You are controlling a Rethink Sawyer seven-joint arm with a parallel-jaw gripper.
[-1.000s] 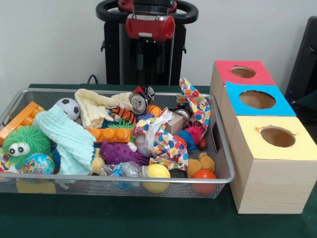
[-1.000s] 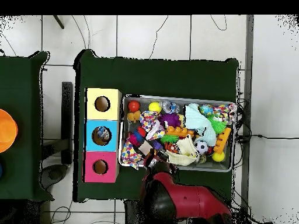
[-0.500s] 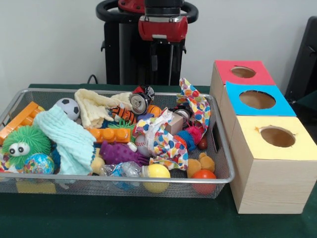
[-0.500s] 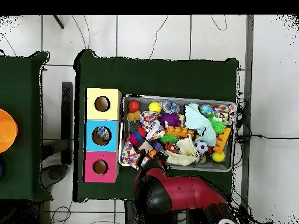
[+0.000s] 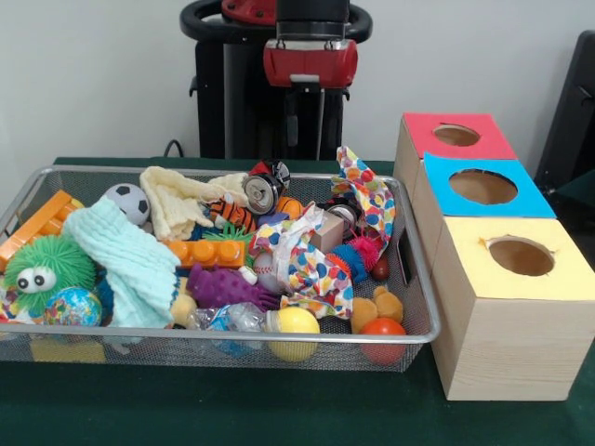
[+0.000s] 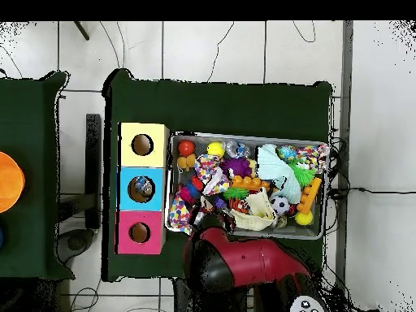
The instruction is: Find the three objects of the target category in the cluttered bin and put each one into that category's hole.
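A wire mesh bin (image 5: pixel 414 279) (image 6: pixel 318 231) holds mixed clutter. In it lie a crushed can (image 5: pixel 263 193), a second can (image 5: pixel 342 214), a soccer ball (image 5: pixel 127 203), a yellow ball (image 5: pixel 293 323), a red ball (image 5: pixel 382 331), orange blocks (image 5: pixel 206 252) and a polka-dot cloth (image 5: pixel 307 265). Beside the bin stand three boxes with round holes: red (image 5: pixel 456 135), blue (image 5: pixel 482 187) and yellow (image 5: pixel 521 255). My gripper (image 5: pixel 307 125) hangs empty above the bin's far rim, behind the cans. In the overhead view the red arm (image 6: pixel 244 262) covers it.
A mint cloth (image 5: pixel 130 260), a pale yellow cloth (image 5: pixel 181 200), a green fuzzy toy (image 5: pixel 46 268) and a globe ball (image 5: pixel 72 307) fill the bin's left half. In the overhead view, something shows inside the blue box's hole (image 6: pixel 140 188). An orange object (image 6: pixel 8 180) sits on the neighbouring table.
The arm's red head has shifted right in the front view. In the overhead view it swung left along the bin's robot-side edge. The bin's contents have not moved.
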